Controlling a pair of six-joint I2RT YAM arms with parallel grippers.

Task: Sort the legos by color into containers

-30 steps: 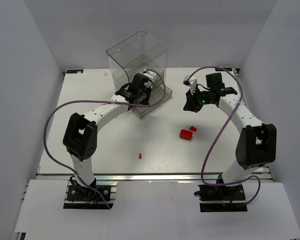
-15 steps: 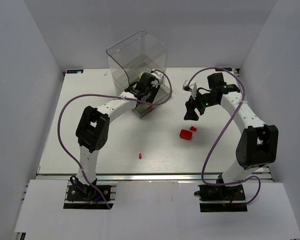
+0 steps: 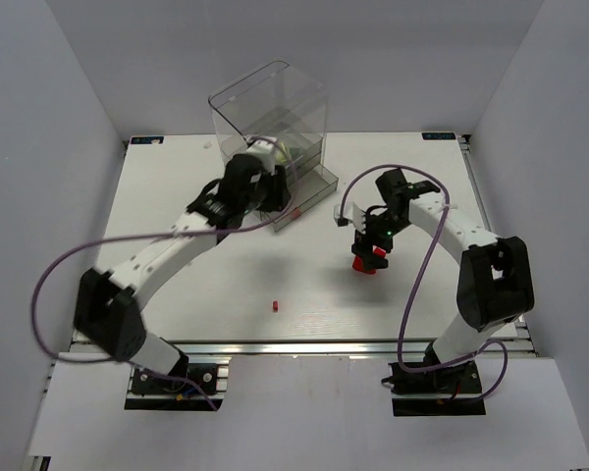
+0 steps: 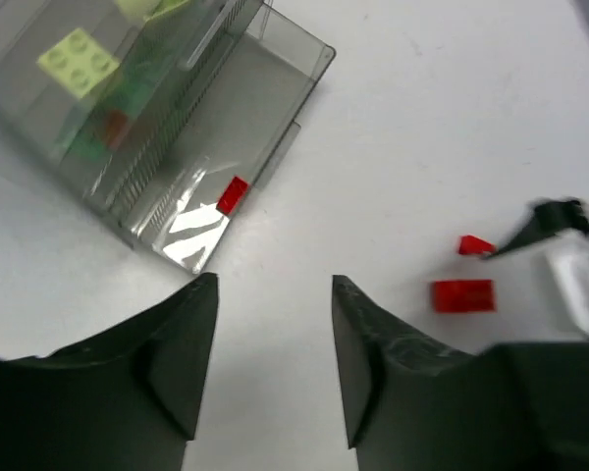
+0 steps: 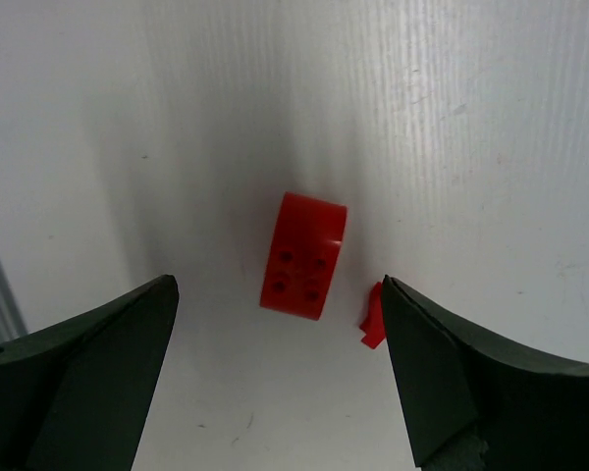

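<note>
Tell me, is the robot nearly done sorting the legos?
No. Done: a yellow-green brick and a red piece lie in the drawers. In hand: nothing; the right fingers hang open over a red brick. Still to do: that brick, the small red bit beside it, and a tiny red bit nearer the arms. The left fingers are open, empty.

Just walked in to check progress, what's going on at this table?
Legos are being sorted into the containers. The right hand hovers open over a red brick on the table, a smaller red piece beside it. The left hand, open and empty, sits near the open drawer, which holds one red lego.
</note>
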